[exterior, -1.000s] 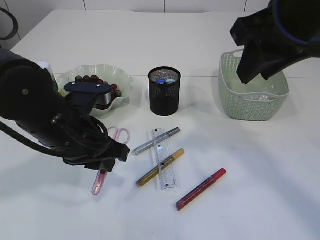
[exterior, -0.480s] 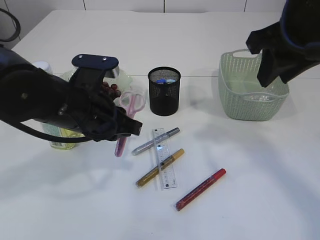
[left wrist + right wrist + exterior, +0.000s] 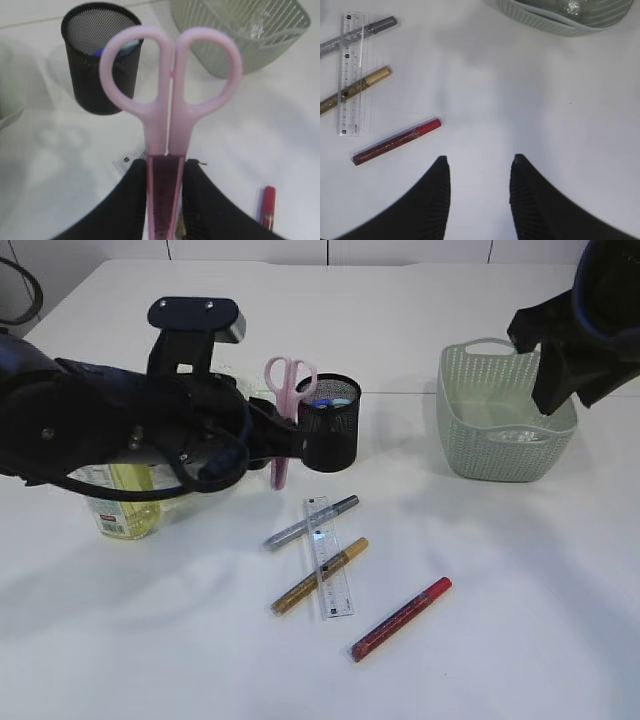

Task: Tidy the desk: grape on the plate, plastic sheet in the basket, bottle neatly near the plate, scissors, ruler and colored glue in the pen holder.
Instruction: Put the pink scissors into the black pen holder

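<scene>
Lifted from the table a few seconds ago, the pink scissors [image 3: 283, 410] now hang upright just left of the black mesh pen holder [image 3: 329, 423] at the upper middle of the exterior view, handles up and blade tip down. The left gripper [image 3: 166, 197] is clamped on the blades, its two black fingers [image 3: 131, 200] pressing from either side at the bottom of the left wrist view, with the handle loops filling the centre of that frame and the pen holder behind them at upper left. The right gripper [image 3: 479, 192] has pulled back toward the upper right of the exterior view; its jaws stand apart and hold nothing.

On the table in the lower middle lie the clear ruler [image 3: 328, 556], a silver glue pen [image 3: 310, 523] crossing its top, a gold glue pen [image 3: 320, 575] crossing its middle, and a red glue pen [image 3: 401, 618] apart to the lower right. The green basket [image 3: 470, 445] sits at the upper right with crumpled plastic sheet [image 3: 520, 435] inside. A bottle [image 3: 118, 510] of yellowish liquid stands at the left, partly hidden by the left arm. The plate and grapes are hidden behind that arm.
</scene>
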`<state>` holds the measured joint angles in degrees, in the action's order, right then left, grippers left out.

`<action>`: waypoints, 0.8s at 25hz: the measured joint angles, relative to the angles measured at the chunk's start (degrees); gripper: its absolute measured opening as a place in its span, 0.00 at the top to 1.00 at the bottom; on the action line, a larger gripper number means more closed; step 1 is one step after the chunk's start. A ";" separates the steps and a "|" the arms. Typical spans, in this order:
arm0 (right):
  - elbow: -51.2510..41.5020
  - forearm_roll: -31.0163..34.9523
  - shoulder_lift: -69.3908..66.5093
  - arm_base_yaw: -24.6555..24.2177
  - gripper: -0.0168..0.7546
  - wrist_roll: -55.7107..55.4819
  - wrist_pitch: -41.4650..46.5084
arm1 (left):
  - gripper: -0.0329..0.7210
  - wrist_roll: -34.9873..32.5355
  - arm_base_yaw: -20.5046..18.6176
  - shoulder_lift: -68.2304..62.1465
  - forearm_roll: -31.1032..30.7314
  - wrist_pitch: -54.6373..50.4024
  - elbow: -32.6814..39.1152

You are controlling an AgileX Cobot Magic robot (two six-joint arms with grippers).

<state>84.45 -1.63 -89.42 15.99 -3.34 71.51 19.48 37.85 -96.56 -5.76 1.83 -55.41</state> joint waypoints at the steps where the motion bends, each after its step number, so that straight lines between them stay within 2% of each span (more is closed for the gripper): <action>1: 0.00 -0.05 -0.12 0.00 0.56 0.00 0.00 | 0.74 0.00 0.00 0.00 0.00 1.40 0.00; 9: 0.00 -0.28 -3.74 -1.97 0.56 0.00 -0.21 | 0.74 0.00 -0.23 -3.94 -3.44 7.21 -5.34; 14: 0.00 -0.52 -5.55 -4.26 0.56 0.70 -0.21 | 0.74 -0.09 -2.01 -8.15 -4.54 10.22 -10.06; 20: 0.00 -0.74 -5.52 -4.53 0.56 1.22 -1.04 | 0.74 -0.09 -4.87 -12.90 -4.66 14.51 -15.31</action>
<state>84.45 -2.37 -94.95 11.46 -2.12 70.47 19.39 32.97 -109.46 -10.42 16.34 -70.72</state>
